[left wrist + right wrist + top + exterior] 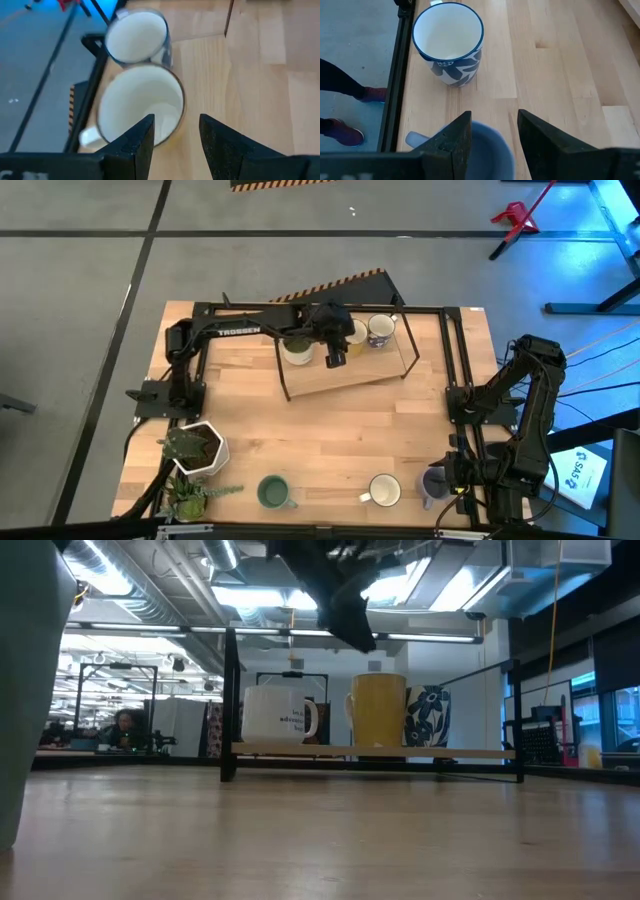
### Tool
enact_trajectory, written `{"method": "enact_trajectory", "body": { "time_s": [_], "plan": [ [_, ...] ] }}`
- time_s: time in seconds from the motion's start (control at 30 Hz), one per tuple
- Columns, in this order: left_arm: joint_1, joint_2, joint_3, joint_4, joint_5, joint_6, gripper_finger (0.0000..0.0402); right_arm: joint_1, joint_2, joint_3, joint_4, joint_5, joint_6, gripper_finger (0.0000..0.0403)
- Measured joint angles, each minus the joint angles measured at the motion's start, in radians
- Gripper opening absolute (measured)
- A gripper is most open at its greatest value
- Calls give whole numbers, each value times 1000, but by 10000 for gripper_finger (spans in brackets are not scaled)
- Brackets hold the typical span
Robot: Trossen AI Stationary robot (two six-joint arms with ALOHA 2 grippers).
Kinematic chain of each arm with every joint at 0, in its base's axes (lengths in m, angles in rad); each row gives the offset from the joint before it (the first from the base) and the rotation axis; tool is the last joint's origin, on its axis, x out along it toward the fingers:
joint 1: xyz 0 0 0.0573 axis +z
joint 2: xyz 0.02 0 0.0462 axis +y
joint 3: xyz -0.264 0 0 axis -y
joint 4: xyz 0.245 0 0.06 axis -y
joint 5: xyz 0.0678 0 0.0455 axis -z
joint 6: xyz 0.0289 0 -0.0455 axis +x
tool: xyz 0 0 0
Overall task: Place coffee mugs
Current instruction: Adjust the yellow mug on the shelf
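A low wooden shelf (pixel 350 372) on a black frame stands at the table's far middle. On it stand a white mug (pixel 296 351), a yellow mug (pixel 378 710) and a white mug with a blue pattern (pixel 380 330). My left gripper (pixel 176 122) is open, pointing down above the yellow mug's rim (pixel 140 107), clear of it in the low view (pixel 348 620). My right gripper (pixel 492 117) is open at the near right, just above a lavender mug (pixel 485 152). A second blue-patterned mug (pixel 449 42) and a green mug (pixel 272 492) stand along the near edge.
A white hexagonal plant pot (pixel 200 448) and a second small plant (pixel 188 498) stand at the near left. The black frame's posts (pixel 455 370) border the table on both sides. A person's legs (pixel 340 87) show on the floor beyond the near edge.
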Motion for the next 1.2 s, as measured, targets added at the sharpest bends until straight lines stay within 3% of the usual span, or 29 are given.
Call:
{"method": "enact_trajectory", "body": {
  "time_s": [0.87, 1.07, 1.2],
  "plan": [
    [11, 81, 0, -25, 22, 96, 150, -48, -1, 0, 1, -35, 0, 149],
    [12, 82, 0, -42, -56, 111, 149, -48, -1, 0, 1, -35, 20, 149],
    [25, 82, -1, -48, -23, 111, 145, -48, -1, 0, 1, -35, 22, 149]
  ]
}}
